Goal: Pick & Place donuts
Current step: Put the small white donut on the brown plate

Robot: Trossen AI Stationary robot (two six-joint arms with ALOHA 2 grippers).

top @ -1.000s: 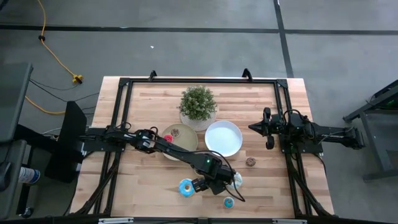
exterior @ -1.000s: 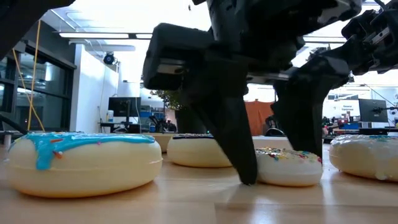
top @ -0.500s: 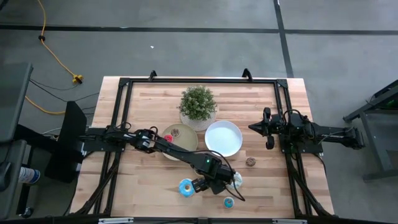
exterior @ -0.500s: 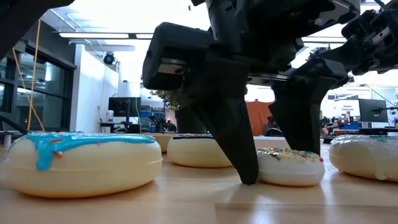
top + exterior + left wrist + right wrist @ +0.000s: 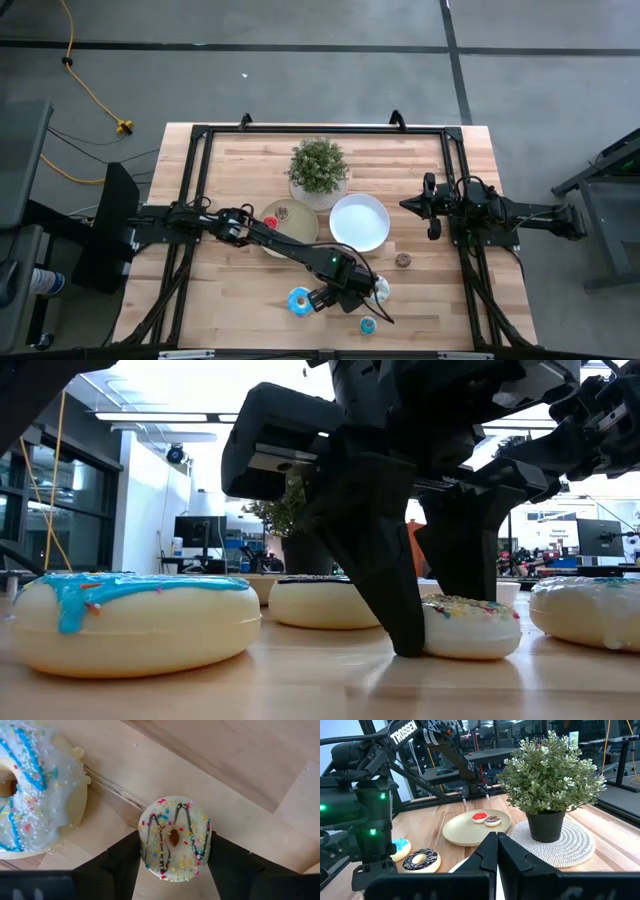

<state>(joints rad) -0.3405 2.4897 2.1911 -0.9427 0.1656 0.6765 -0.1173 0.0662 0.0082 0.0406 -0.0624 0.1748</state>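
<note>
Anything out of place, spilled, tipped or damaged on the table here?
Nothing stands out. The loose donuts lie flat on the table, two sit on the tan plate, and the plant stands upright. The left gripper straddles a small sprinkled donut; the right gripper waits shut near the white plate.

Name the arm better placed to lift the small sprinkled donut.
Left. The left gripper already straddles the sprinkled donut, a finger on each side. The right gripper is shut, far off beside the white plate.
</note>
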